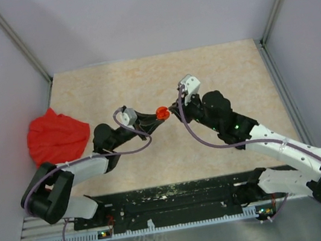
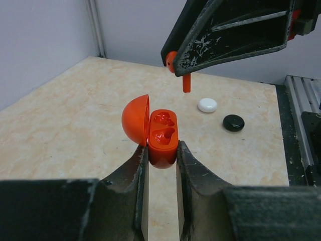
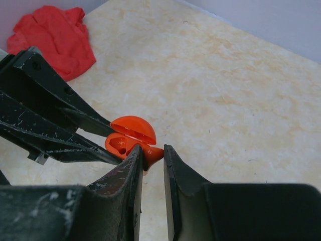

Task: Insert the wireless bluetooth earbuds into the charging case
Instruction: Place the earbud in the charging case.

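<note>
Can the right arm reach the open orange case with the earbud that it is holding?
Probably yes. The right gripper holds the orange earbud just above the charging case, which the left gripper holds with its lid open; nothing lies between them.

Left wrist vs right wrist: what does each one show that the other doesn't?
Left wrist only: a white disc and a black disc lying on the table beyond the charging case, plus both sockets inside it. Right wrist only: the red cloth on the table. Both: the open orange charging case clamped in the left end effector, and the right end effector holding an orange earbud above it.
</note>
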`<state>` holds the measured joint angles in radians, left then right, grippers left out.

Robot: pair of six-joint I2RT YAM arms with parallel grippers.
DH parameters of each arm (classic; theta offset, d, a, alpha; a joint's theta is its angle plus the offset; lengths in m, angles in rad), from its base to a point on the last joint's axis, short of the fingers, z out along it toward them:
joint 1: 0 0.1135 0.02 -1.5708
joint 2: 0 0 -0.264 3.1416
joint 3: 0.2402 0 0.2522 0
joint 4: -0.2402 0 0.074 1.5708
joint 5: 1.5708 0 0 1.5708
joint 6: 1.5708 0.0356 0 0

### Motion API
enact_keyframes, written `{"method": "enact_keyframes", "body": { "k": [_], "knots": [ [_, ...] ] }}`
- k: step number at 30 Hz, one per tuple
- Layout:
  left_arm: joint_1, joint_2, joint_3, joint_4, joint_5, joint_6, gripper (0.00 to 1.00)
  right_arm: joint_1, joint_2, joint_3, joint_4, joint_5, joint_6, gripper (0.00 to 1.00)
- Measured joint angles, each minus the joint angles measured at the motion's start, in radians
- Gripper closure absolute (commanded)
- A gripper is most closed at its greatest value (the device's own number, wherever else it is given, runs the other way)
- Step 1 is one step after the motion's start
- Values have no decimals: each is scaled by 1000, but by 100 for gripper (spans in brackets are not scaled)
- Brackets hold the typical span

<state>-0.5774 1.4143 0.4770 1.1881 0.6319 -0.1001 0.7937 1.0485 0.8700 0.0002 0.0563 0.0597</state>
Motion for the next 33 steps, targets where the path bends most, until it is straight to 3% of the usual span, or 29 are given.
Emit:
{"method": "enact_keyframes", "body": {
  "k": [11,33],
  "knots": [
    [-49,-16,2,-6,-37,19,99,30,-31,-45,91,-2,-27,84],
    [-74,-33,2,1,-71,18,99,57,-14,-46,91,0,-61,84]
  ]
}}
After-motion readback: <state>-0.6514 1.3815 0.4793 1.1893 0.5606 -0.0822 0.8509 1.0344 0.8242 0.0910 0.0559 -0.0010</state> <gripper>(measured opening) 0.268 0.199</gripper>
